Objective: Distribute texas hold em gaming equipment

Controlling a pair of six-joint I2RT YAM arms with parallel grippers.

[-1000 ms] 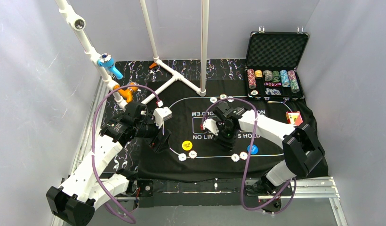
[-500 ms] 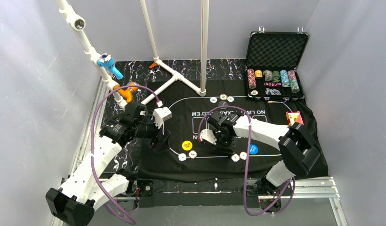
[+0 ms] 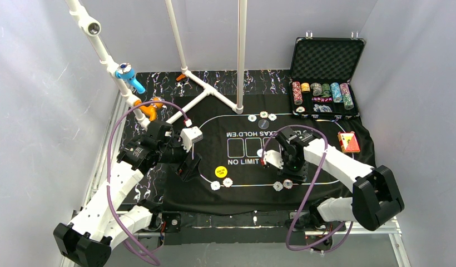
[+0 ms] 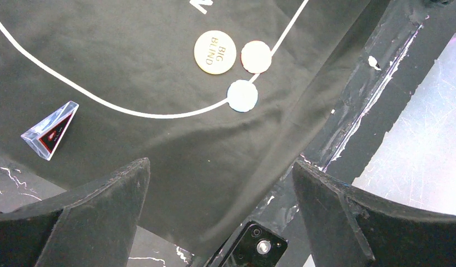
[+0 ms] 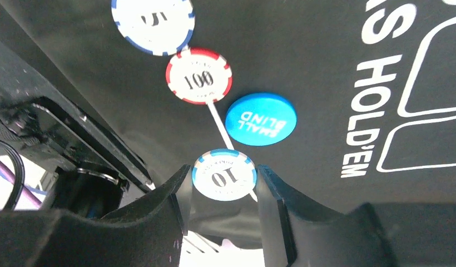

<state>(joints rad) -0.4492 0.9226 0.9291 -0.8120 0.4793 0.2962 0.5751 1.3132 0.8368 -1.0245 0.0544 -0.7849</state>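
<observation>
My right gripper is shut on a pale poker chip with light-blue edge marks and a "10", held flat over the mat's white line. Beside it lie the blue SMALL BLIND button, a red-edged "100" chip and a blue-edged chip. From above, the right gripper is right of the mat's centre by two chips. My left gripper is open and empty, hovering off the mat's near left corner. The yellow BIG BLIND button has two chips next to it.
A red-backed card deck lies at the mat's right side. The open black case with chip stacks stands at the back right. Several chips lie at the mat's far edge. A clear wedge lies left. White pipe frame stands behind.
My right arm has shifted a little to the right over the mat, carrying the "10" chip and now covering the blue button from above. The left arm has not moved.
</observation>
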